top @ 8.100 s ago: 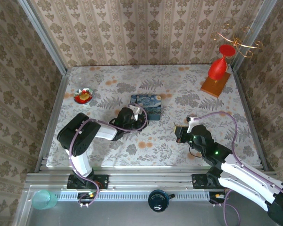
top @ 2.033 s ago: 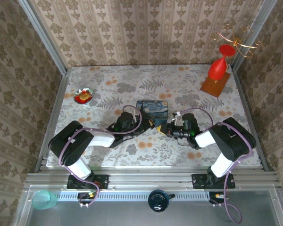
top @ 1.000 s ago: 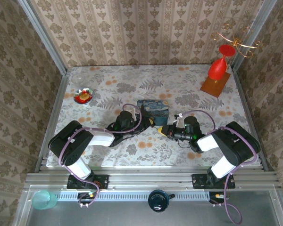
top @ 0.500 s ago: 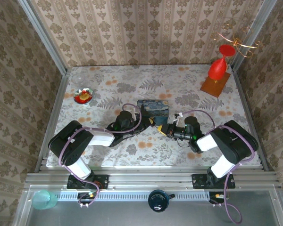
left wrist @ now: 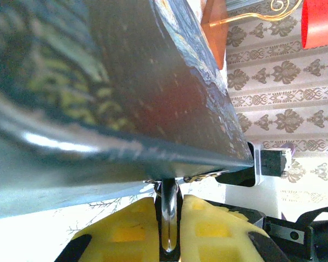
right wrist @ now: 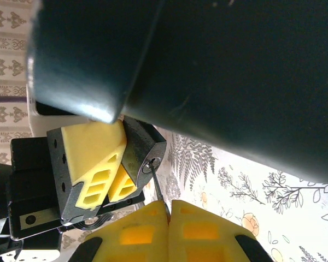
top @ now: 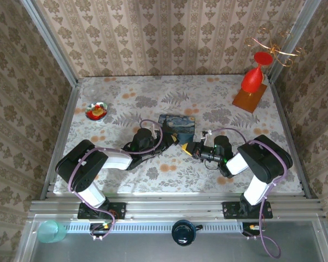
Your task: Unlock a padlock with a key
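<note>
Padlock [right wrist: 144, 146] sat near mid-table [top: 126, 87], just beside the near edge of the blue painted tin [top: 176, 123], caught between the two arms. Body small and dark. Keyhole face was turned toward the right gripper [right wrist: 168, 210], and the shackle [left wrist: 168, 215] end was turned away, toward the tin. Long axis ran roughly in line with the key [right wrist: 158, 186], from the keyhole up toward the tin's edge. Left gripper [left wrist: 168, 207] pinched the padlock: its yellow pads [right wrist: 98, 139] lay on either side of the body. In the left wrist view the thin silvery shackle stood in the narrow slot between them, its top reaching the tin's lower rim. Whether it passed through the small clasp there could not be told. Right gripper's pads were pressed together on the key, with the slim shaft sticking out past them and its tip meeting the keyhole. How deep it sat could not be told. From above, the two grippers faced each other tip to tip, nearly touching. The left one lay toward the tin, the right one nearer the arm bases, with the padlock between them.
</note>
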You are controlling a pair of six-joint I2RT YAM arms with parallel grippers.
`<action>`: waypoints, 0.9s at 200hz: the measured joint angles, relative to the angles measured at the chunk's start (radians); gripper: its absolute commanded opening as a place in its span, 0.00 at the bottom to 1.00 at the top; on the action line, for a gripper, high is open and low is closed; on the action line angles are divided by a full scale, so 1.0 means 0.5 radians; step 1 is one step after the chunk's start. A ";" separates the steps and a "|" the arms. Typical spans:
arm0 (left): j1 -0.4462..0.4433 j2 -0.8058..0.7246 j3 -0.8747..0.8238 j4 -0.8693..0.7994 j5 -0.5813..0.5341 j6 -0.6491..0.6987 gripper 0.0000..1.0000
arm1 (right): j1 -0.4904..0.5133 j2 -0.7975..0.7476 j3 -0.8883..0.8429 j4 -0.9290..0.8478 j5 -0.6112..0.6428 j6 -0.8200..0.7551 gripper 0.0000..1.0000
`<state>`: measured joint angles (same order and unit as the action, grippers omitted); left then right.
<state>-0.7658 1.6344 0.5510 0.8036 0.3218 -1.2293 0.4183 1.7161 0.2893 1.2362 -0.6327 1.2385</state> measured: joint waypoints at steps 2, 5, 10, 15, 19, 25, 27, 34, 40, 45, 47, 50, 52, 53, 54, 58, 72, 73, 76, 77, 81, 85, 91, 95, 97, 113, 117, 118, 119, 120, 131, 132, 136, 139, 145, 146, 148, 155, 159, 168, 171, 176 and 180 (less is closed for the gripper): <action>0.000 0.000 0.000 0.002 0.000 -0.004 0.00 | -0.002 0.000 0.000 0.002 0.000 0.000 0.00; 0.000 0.000 0.000 0.004 0.000 -0.004 0.00 | -0.004 0.000 0.000 0.005 0.000 0.002 0.00; 0.000 -0.001 0.000 0.009 -0.001 -0.006 0.00 | -0.009 0.001 0.000 0.008 -0.002 0.007 0.00; 0.000 -0.001 0.000 0.014 -0.001 -0.011 0.00 | -0.015 0.003 0.000 0.018 -0.002 0.011 0.00; 0.000 -0.002 0.000 0.021 -0.001 -0.013 0.00 | -0.019 0.006 0.000 0.026 -0.007 0.017 0.00; 0.000 -0.002 -0.001 0.027 -0.002 -0.018 0.00 | -0.031 0.015 0.002 0.042 -0.017 0.031 0.00; 0.000 -0.002 -0.001 0.031 -0.002 -0.018 0.00 | -0.034 0.019 0.003 0.046 -0.018 0.033 0.00; 0.000 -0.002 -0.004 0.042 -0.003 -0.021 0.00 | -0.043 0.031 0.007 0.062 -0.024 0.046 0.00; 0.000 -0.002 -0.007 0.050 -0.007 -0.027 0.00 | -0.051 0.037 0.010 0.069 -0.033 0.053 0.00; 0.000 -0.002 -0.011 0.059 -0.008 -0.030 0.00 | -0.054 0.038 0.012 0.075 -0.039 0.057 0.00; 0.000 -0.002 -0.012 0.065 -0.008 -0.034 0.00 | -0.055 0.038 0.012 0.078 -0.041 0.060 0.00; 0.000 -0.002 -0.014 0.071 -0.008 -0.034 0.00 | -0.056 0.038 0.013 0.080 -0.043 0.060 0.00; 0.000 -0.002 -0.015 0.076 -0.008 -0.036 0.00 | -0.056 0.038 0.014 0.081 -0.046 0.063 0.00; 0.000 -0.002 -0.015 0.077 -0.008 -0.037 0.00 | -0.056 0.038 0.014 0.082 -0.046 0.063 0.00; 0.000 -0.002 -0.015 0.079 -0.008 -0.039 0.00 | -0.057 0.038 0.015 0.082 -0.047 0.063 0.00; 0.000 -0.002 -0.015 0.085 -0.010 -0.042 0.00 | -0.057 0.038 0.016 0.082 -0.047 0.069 0.00; 0.002 -0.002 -0.016 0.100 -0.011 -0.056 0.00 | -0.063 0.038 0.022 0.084 -0.054 0.078 0.00; 0.002 -0.002 -0.016 0.101 -0.012 -0.056 0.00 | -0.063 0.038 0.022 0.085 -0.054 0.079 0.00; 0.002 -0.002 -0.016 0.104 -0.013 -0.056 0.00 | -0.065 0.038 0.024 0.086 -0.056 0.082 0.00; 0.002 -0.002 -0.016 0.106 -0.013 -0.057 0.00 | -0.065 0.038 0.024 0.086 -0.056 0.082 0.00; 0.002 -0.002 -0.016 0.109 -0.014 -0.058 0.00 | -0.067 0.038 0.026 0.089 -0.058 0.084 0.00; 0.002 -0.002 -0.016 0.113 -0.015 -0.059 0.00 | -0.069 0.038 0.029 0.089 -0.061 0.085 0.00; 0.002 -0.002 -0.016 0.115 -0.017 -0.063 0.00 | -0.071 0.039 0.035 0.089 -0.067 0.087 0.00; 0.003 -0.002 -0.016 0.118 -0.019 -0.065 0.00 | -0.072 0.040 0.040 0.088 -0.072 0.090 0.00; 0.004 -0.002 -0.016 0.121 -0.021 -0.066 0.00 | -0.072 0.040 0.043 0.089 -0.072 0.091 0.00; 0.004 -0.002 -0.016 0.133 -0.031 -0.071 0.00 | -0.078 0.040 0.058 0.086 -0.092 0.097 0.00; 0.004 -0.002 -0.016 0.136 -0.031 -0.071 0.00 | -0.079 0.040 0.060 0.084 -0.098 0.098 0.00; 0.004 -0.002 -0.016 0.137 -0.032 -0.071 0.00 | -0.081 0.040 0.061 0.084 -0.100 0.097 0.00; 0.004 -0.002 -0.016 0.137 -0.031 -0.072 0.00 | -0.082 0.040 0.062 0.084 -0.100 0.097 0.00; 0.004 -0.002 -0.016 0.137 -0.032 -0.071 0.00 | -0.082 0.040 0.062 0.083 -0.101 0.097 0.00; 0.004 -0.002 -0.016 0.144 -0.031 -0.071 0.00 | -0.084 0.040 0.066 0.080 -0.116 0.097 0.00; 0.004 -0.002 -0.016 0.144 -0.031 -0.071 0.00 | -0.084 0.040 0.066 0.081 -0.117 0.097 0.00; 0.004 -0.002 -0.016 0.146 -0.031 -0.071 0.00 | -0.086 0.039 0.069 0.079 -0.123 0.097 0.00; 0.004 -0.002 -0.016 0.146 -0.032 -0.071 0.00 | -0.087 0.037 0.071 0.079 -0.127 0.097 0.00; 0.004 -0.002 -0.016 0.150 -0.033 -0.072 0.00 | -0.088 0.034 0.074 0.077 -0.133 0.097 0.00; 0.004 -0.002 -0.016 0.153 -0.033 -0.072 0.00 | -0.088 0.032 0.074 0.077 -0.136 0.097 0.00; 0.005 -0.002 -0.016 0.156 -0.033 -0.072 0.00 | -0.089 0.031 0.075 0.076 -0.138 0.098 0.00; 0.005 -0.002 -0.015 0.162 -0.031 -0.072 0.00 | -0.094 0.023 0.075 0.073 -0.148 0.097 0.00; 0.005 -0.004 -0.015 0.166 -0.031 -0.072 0.00 | -0.097 0.019 0.075 0.073 -0.153 0.097 0.00; 0.005 -0.006 -0.014 0.175 -0.030 -0.079 0.00 | -0.102 0.014 0.079 0.072 -0.165 0.098 0.00; 0.005 -0.009 -0.014 0.176 -0.030 -0.079 0.00 | -0.103 0.014 0.082 0.072 -0.167 0.097 0.00; 0.005 -0.011 -0.014 0.178 -0.031 -0.086 0.00 | -0.105 0.014 0.086 0.072 -0.173 0.098 0.00; 0.005 -0.014 -0.014 0.178 -0.030 -0.087 0.00 | -0.107 0.014 0.089 0.072 -0.174 0.098 0.00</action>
<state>-0.7635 1.6276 0.5438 0.8925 0.3069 -1.2728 0.3649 1.7233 0.3340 1.2720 -0.7197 1.2873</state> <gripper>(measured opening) 0.109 0.067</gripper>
